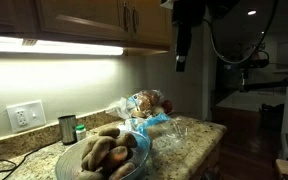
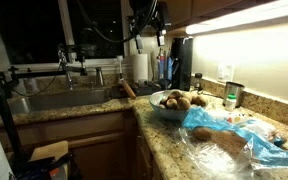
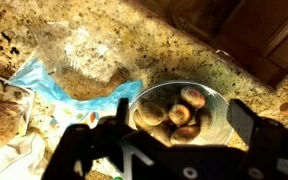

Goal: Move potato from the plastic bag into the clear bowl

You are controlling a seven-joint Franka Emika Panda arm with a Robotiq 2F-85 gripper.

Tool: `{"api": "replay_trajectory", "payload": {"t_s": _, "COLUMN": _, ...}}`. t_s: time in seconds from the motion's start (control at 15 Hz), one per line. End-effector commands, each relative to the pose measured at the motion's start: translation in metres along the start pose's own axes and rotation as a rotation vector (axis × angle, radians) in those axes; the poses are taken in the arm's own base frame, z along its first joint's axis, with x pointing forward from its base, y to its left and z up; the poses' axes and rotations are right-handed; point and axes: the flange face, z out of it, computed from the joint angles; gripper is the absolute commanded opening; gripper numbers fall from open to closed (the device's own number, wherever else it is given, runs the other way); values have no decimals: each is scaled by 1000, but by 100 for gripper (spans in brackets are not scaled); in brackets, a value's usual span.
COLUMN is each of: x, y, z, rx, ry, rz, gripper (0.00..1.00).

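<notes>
The clear bowl holds several brown potatoes; it also shows in both exterior views on the granite counter. The plastic bag, clear with blue parts, lies crumpled beside the bowl, with a potato still inside it. My gripper is open and empty, high above the bowl; it shows in an exterior view raised well over the counter.
A metal cup and a small green-lidded jar stand by the wall. A sink with a tap and a paper towel roll are beyond the bowl. Upper cabinets hang above.
</notes>
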Motion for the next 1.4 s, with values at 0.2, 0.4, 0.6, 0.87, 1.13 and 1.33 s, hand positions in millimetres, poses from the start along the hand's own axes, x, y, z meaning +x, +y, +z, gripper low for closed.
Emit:
{"api": "replay_trajectory", "payload": {"t_s": 0.2, "x": 0, "y": 0, "z": 0, "rx": 0, "ry": -1, "rz": 1, "gripper": 100}}
{"api": "replay_trajectory", "payload": {"t_s": 0.4, "x": 0, "y": 0, "z": 0, "rx": 0, "ry": -1, "rz": 1, "gripper": 100}}
{"api": "replay_trajectory", "payload": {"t_s": 0.6, "x": 1, "y": 2, "z": 1, "rx": 1, "ry": 3, "rz": -1, "gripper": 100}}
{"api": "replay_trajectory", "payload": {"t_s": 0.87, "x": 3, "y": 4, "z": 2, "rx": -39, "ry": 34, "rz": 5, "gripper": 100}}
{"api": "replay_trajectory", "payload": {"t_s": 1.13, "x": 9, "y": 5, "z": -2, "rx": -163, "ry": 151, "rz": 32, "gripper": 100}}
{"api": "replay_trajectory", "payload": {"t_s": 1.33, "x": 13, "y": 9, "z": 2, "rx": -200, "ry": 189, "rz": 82, "gripper": 100}}
